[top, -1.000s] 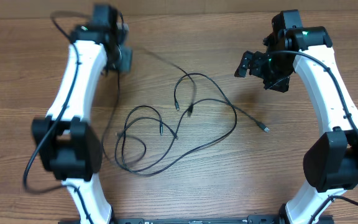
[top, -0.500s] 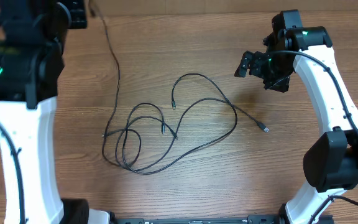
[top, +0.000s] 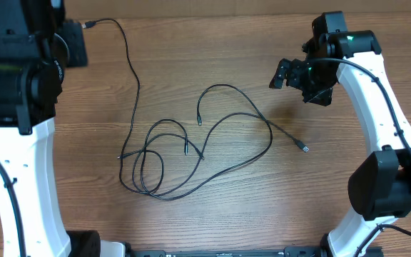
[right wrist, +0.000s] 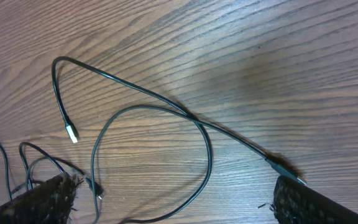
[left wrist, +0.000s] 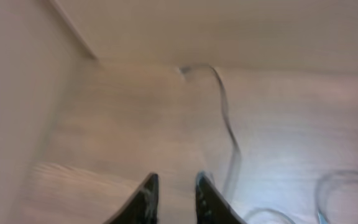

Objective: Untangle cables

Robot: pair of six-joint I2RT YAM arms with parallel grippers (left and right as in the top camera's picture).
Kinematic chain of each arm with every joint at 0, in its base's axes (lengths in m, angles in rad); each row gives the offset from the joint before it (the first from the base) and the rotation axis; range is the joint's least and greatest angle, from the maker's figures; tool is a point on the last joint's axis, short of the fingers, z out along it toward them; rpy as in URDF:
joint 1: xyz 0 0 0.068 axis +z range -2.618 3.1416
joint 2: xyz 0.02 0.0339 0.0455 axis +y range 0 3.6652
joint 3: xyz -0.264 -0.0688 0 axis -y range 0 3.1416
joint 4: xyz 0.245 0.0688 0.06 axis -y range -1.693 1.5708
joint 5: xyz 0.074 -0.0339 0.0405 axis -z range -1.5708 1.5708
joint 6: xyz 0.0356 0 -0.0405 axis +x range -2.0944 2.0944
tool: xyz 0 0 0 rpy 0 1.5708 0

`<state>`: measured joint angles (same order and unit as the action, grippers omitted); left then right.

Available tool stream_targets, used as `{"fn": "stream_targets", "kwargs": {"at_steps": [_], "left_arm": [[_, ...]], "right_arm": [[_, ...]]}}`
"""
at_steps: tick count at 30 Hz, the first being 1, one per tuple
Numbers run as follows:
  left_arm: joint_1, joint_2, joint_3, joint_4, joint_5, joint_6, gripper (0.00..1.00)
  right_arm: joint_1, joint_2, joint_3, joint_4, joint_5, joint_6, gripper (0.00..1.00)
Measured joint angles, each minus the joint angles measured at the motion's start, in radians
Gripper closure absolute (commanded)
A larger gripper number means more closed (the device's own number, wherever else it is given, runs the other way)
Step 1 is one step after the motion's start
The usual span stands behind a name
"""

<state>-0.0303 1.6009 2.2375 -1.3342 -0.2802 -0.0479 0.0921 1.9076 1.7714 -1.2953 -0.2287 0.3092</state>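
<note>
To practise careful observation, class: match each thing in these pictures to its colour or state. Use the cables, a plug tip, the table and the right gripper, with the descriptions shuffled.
Things:
1 cables
2 plug tip
3 table
4 right gripper

Descriptions:
A brown wood grain
B jaws wide open, empty
C black, looped over one another
D pale metal

Pairs: 1-C, 2-D, 3-A, 4-B
</note>
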Motion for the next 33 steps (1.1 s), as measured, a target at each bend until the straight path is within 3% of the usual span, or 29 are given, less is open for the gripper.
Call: {"fn": "stream_targets", "kwargs": {"at_steps": [6, 15, 24, 30, 33], "left_arm": [[-0.022, 0.063, -0.121, -0.137, 0.137, -0.100, 0.73], [-0.089, 0.105, -0.516, -0.002, 0.185, -0.164, 0.71], [-0.101, 0.105, -0.863, 0.251, 0.144, -0.189, 0.70], [-0.101, 0.105, -1.057, 0.587, 0.134, -0.177, 0.44], [-0.101, 0.105, -1.128, 0.735, 0.130, -0.159, 0.42]], "right_arm": [[0.000, 0.000, 0.000, 0.015, 0.000, 0.000, 0.00], [0.000, 0.000, 0.000, 0.031, 0.000, -0.014, 0.00], [0.000, 0.000, 0.000, 0.032, 0.000, -0.023, 0.00], [0.000, 0.000, 0.000, 0.035, 0.000, -0.025, 0.00], [0.000, 0.000, 0.000, 0.034, 0.000, -0.034, 0.00]]}}
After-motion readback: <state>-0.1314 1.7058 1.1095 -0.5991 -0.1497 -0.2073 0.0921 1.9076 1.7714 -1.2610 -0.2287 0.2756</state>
